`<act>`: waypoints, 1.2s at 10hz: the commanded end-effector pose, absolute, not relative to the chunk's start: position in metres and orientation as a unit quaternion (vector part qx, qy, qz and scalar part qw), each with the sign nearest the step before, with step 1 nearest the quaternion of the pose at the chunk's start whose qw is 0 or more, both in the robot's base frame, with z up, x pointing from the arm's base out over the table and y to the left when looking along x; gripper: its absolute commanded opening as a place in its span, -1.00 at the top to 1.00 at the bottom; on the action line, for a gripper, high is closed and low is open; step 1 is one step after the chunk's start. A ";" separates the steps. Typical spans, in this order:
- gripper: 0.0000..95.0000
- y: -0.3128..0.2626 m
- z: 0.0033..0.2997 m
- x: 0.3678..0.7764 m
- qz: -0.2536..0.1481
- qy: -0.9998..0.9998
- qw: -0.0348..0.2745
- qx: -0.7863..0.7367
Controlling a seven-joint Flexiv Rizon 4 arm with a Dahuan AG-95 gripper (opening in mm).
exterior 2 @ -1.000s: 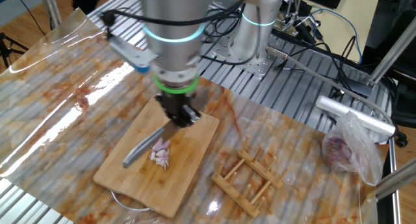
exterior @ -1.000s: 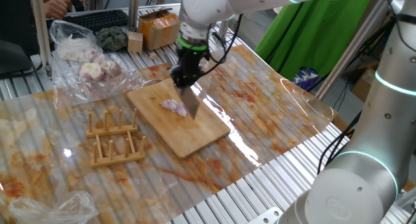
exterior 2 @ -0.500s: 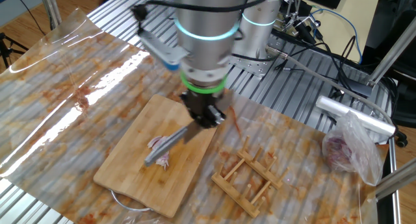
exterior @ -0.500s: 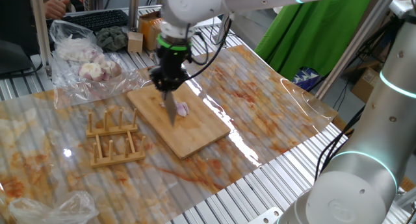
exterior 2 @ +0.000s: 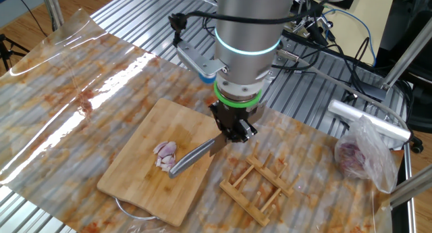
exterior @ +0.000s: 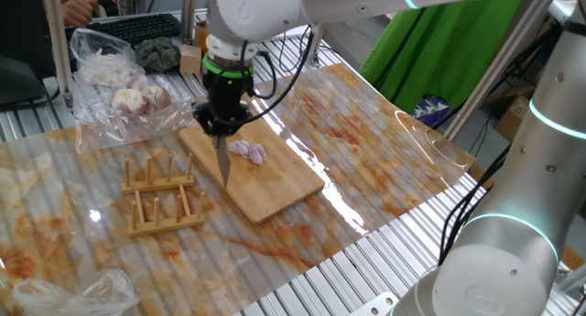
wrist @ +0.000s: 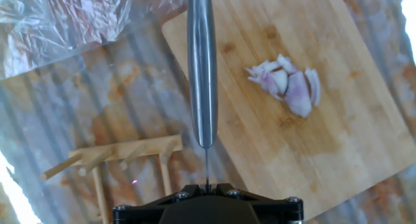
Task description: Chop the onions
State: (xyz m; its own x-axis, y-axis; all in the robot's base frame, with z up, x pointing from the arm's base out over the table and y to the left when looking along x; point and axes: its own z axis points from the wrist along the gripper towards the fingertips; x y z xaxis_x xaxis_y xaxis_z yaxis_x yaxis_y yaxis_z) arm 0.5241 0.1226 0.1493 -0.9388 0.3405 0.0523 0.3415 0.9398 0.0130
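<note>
The onions (exterior: 248, 151) are a small pinkish-white cluster of slices on the wooden board (exterior: 275, 183). They also show in the other fixed view (exterior 2: 165, 154) and in the hand view (wrist: 288, 86). My gripper (exterior: 220, 124) is shut on a steel knife (exterior: 222, 162), blade pointing down over the board's left edge. In the other fixed view the gripper (exterior 2: 233, 130) holds the knife (exterior 2: 191, 157) just right of the slices, apart from them. In the hand view the knife (wrist: 202, 68) lies left of the slices.
A wooden peg rack (exterior: 162, 194) stands left of the board, close under the knife. A plastic bag of whole bulbs (exterior: 119, 82) lies at the back left. A clear plastic sheet covers the table (exterior: 385, 160).
My gripper has carried the knife leftward off the onion slices to the board's left edge. The slices now lie uncovered on the board.
</note>
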 end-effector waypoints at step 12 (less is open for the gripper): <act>1.00 0.144 0.149 0.530 -0.023 -0.991 0.021 -0.133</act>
